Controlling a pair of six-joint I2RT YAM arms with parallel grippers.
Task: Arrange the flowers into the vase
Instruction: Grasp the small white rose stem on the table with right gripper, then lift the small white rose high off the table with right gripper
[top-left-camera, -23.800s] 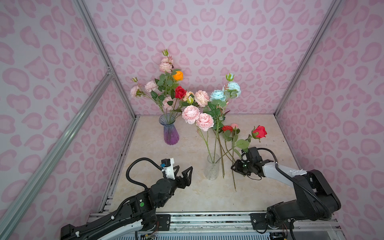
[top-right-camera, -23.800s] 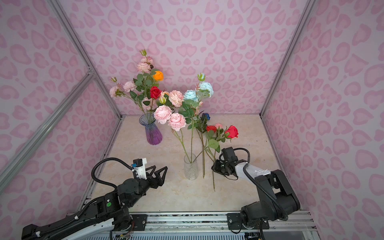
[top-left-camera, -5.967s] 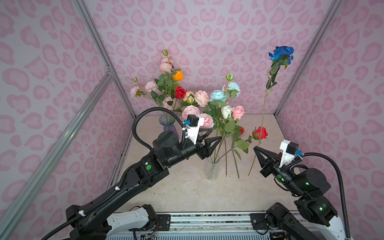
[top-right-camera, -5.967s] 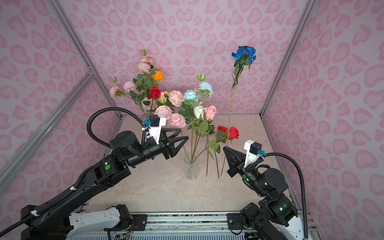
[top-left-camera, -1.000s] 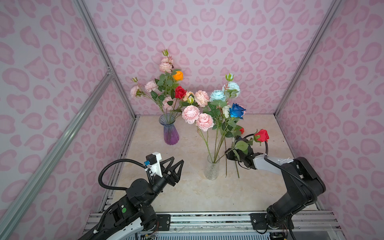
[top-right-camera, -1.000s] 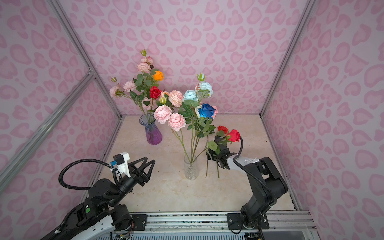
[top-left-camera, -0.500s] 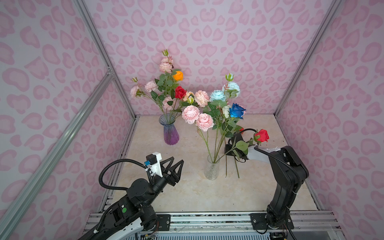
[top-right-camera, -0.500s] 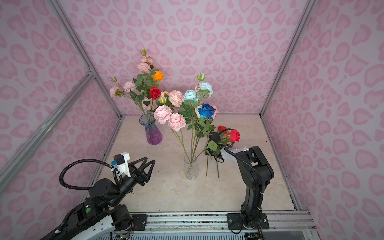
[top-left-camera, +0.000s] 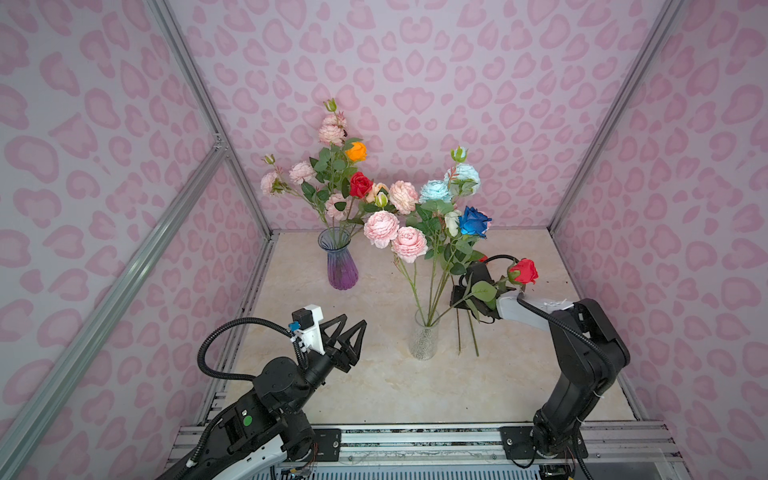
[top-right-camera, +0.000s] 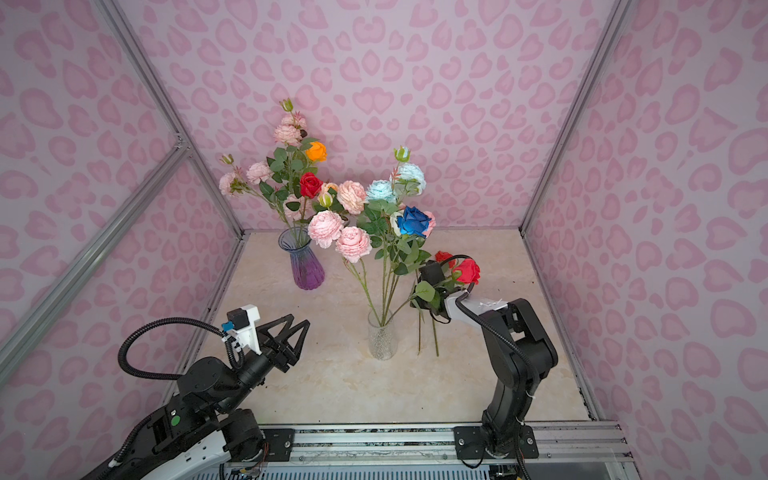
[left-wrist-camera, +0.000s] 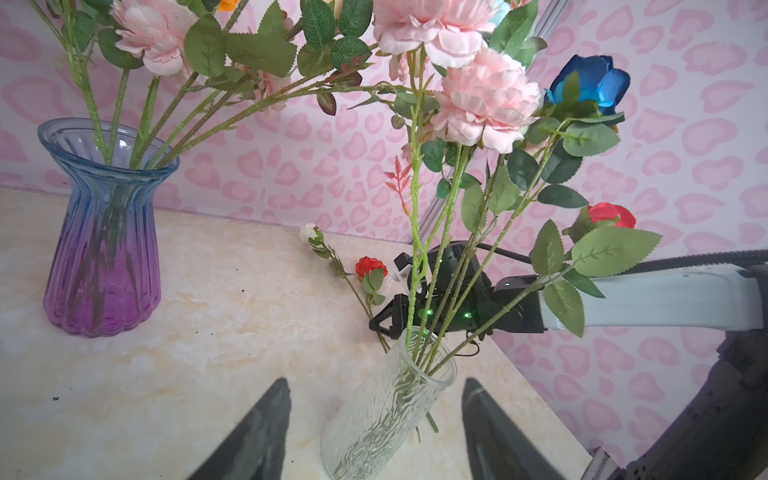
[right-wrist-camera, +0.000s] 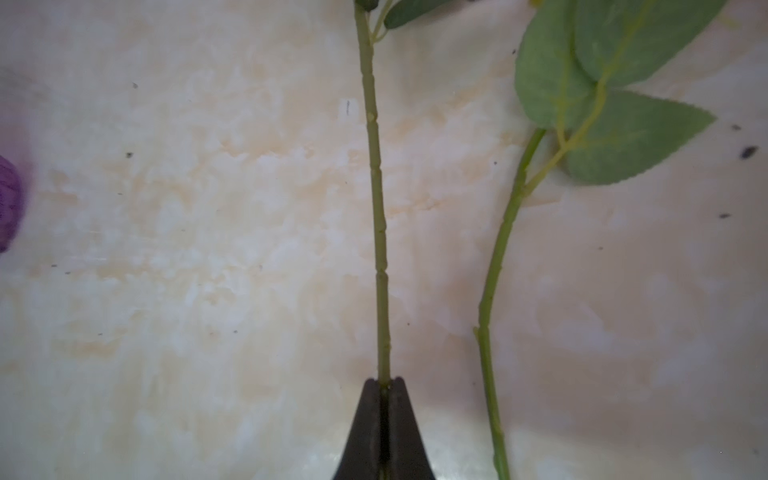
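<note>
A clear glass vase (top-left-camera: 424, 338) stands mid-table with several flowers in it: pink peonies (top-left-camera: 409, 243), light-blue blooms (top-left-camera: 434, 191) and a blue rose (top-left-camera: 473, 220). To its right, flowers lie on the table, among them a white bloom (top-left-camera: 524, 271) and a small red bloom (left-wrist-camera: 371, 266). My right gripper (right-wrist-camera: 384, 380) is low over the table and shut on one lying green stem (right-wrist-camera: 376, 208); that stem's bloom is outside the wrist view. A second leafy stem (right-wrist-camera: 494, 266) lies beside it, untouched. My left gripper (top-left-camera: 353, 336) hovers open left of the vase (left-wrist-camera: 386, 411), holding nothing.
A purple and blue vase (top-left-camera: 343, 266) full of pink, orange and red flowers stands at the back left. Pink patterned walls close in the left, back and right sides. The right arm's elbow (top-left-camera: 590, 332) rises near the front right. A metal rail (top-left-camera: 415, 440) runs along the front.
My right gripper's jaws have closed on the lying stem, and the right arm's elbow has lifted more upright. The left arm has risen.
</note>
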